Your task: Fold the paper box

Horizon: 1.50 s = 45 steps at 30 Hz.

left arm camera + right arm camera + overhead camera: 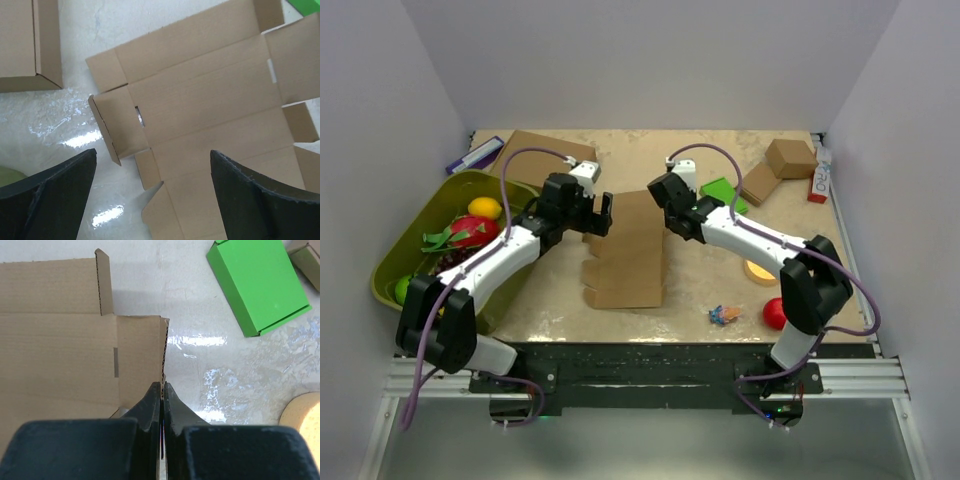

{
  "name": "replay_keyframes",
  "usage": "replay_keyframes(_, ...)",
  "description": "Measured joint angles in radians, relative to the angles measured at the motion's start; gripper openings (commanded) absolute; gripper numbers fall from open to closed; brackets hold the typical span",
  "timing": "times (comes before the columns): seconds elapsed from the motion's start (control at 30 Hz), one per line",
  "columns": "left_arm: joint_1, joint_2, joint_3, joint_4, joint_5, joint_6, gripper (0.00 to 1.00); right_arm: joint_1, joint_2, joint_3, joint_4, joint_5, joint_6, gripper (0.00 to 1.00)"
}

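right tool (162,386) pinching paper box (60,365), edges cropped

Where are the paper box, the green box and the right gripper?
paper box (628,262): top external view, middle of the flat sheet.
green box (257,285): right wrist view, its top face.
right gripper (162,386): right wrist view, between its closed fingertips.

left gripper (153,152) wide, right gripper (162,386) pinched tight

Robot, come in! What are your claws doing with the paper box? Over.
Left claw open over the paper box. Right claw shut on its side flap, rest mostly flat. Green box apart, to the side.
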Motion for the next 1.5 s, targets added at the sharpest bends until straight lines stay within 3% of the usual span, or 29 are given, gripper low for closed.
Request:
replay_keyframes(0.4,0.001,0.130,0.036,-0.036,-0.044,0.000,0.96,-0.011,-0.064,-0.084,0.034,-0.047,0.016,0.00)
replay_keyframes(0.87,0.022,0.274,0.069,-0.035,-0.047,0.000,0.68,-0.013,-0.159,-0.160,0.078,-0.077,0.020,0.00)
replay_keyframes(0.97,0.022,0.296,0.072,-0.037,-0.055,0.001,0.50,-0.018,-0.171,-0.172,0.082,-0.080,0.022,0.00)
replay_keyframes(1.0,0.022,0.305,0.076,-0.037,-0.057,0.001,0.35,-0.019,-0.175,-0.174,0.082,-0.082,0.022,0.00)
replay_keyframes(1.07,0.022,0.328,0.089,-0.037,-0.060,0.003,0.18,-0.024,-0.182,-0.177,0.084,-0.083,0.023,0.00)
replay_keyframes(1.1,0.022,0.337,0.091,-0.036,-0.061,0.006,0.01,-0.026,-0.187,-0.180,0.086,-0.084,0.022,0.00)
replay_keyframes(1.23,0.025,0.338,0.091,-0.024,-0.063,0.011,0.00,-0.037,-0.207,-0.203,0.089,-0.098,0.023,0.01)
replay_keyframes(1.37,0.026,0.285,0.057,0.012,-0.062,0.019,0.00,-0.050,-0.226,-0.226,0.089,-0.111,0.026,0.20)
replay_keyframes(1.5,0.026,0.136,-0.019,0.075,-0.064,0.039,0.00,-0.056,-0.269,-0.231,0.087,-0.135,0.029,0.64)
